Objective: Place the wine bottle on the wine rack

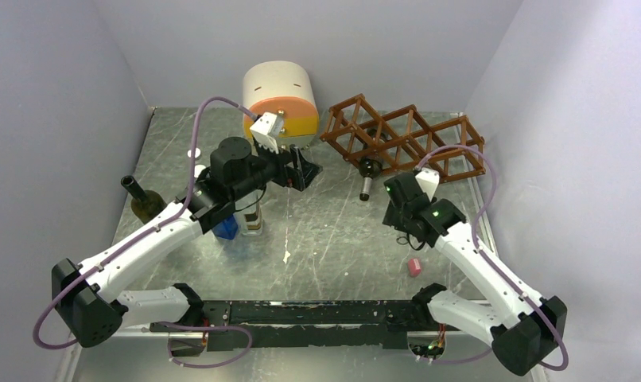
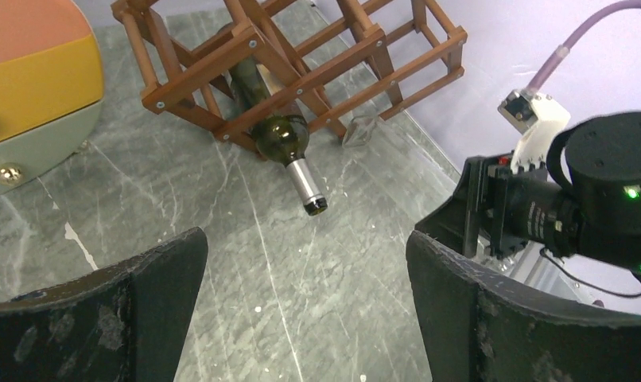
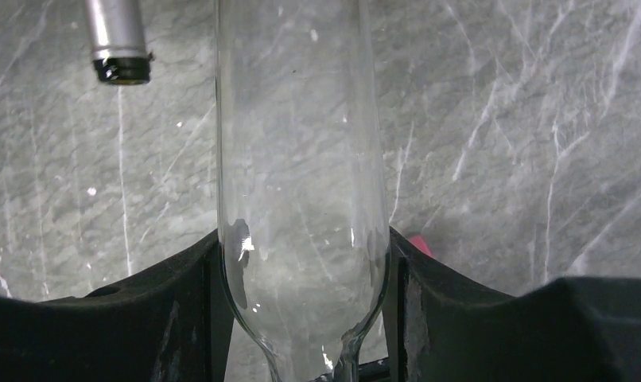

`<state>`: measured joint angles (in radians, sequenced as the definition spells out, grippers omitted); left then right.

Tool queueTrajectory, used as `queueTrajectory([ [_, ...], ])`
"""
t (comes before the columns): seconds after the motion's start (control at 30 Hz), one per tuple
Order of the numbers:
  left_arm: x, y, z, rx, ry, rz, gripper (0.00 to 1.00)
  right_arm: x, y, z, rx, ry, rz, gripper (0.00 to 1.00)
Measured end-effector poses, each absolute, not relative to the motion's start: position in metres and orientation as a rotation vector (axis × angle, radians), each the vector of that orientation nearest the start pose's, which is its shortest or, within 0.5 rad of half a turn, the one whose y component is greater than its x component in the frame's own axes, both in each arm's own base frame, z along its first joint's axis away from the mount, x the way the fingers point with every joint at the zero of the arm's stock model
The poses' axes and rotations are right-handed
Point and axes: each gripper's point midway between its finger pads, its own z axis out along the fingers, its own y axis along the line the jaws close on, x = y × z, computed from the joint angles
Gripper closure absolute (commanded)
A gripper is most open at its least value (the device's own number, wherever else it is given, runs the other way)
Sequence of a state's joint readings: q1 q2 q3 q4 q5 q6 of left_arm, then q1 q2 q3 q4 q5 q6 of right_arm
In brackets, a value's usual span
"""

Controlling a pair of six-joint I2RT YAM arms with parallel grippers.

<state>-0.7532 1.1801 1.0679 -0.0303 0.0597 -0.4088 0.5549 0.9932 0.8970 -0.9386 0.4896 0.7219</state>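
Note:
The reddish-brown wine rack [image 1: 405,143] [image 2: 301,56] stands at the back right. A dark green wine bottle [image 1: 368,170] [image 2: 279,131] lies in one of its lower cells, its foil-capped neck [image 3: 114,40] sticking out towards the front. A second green wine bottle [image 1: 145,203] stands at the far left. My left gripper [image 1: 303,169] [image 2: 305,263] hangs open over bare table, left of the rack, holding nothing. My right gripper [image 1: 395,199] [image 3: 305,255] sits just in front of the rack, shut on the body of a clear glass [image 3: 301,159] bottle, close to the racked bottle's mouth.
A cream-and-orange rounded cabinet [image 1: 279,103] [image 2: 31,87] stands at the back centre, left of the rack. A blue object [image 1: 226,228] and a small upright item [image 1: 254,219] sit under the left arm. A pink piece [image 1: 414,267] lies front right. Walls enclose the table.

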Motion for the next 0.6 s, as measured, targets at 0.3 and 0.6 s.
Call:
queueTrajectory([
  [0.3, 0.273, -0.300, 0.316, 0.383, 1.777, -0.927, 0.02, 0.239, 0.038, 0.133, 0.546, 2.403, -0.143, 1.00],
  [0.6, 0.269, -0.296, 0.314, 0.388, 1.793, -0.922, 0.02, 0.263, 0.025, 0.127, 0.556, 2.362, -0.144, 1.00],
])
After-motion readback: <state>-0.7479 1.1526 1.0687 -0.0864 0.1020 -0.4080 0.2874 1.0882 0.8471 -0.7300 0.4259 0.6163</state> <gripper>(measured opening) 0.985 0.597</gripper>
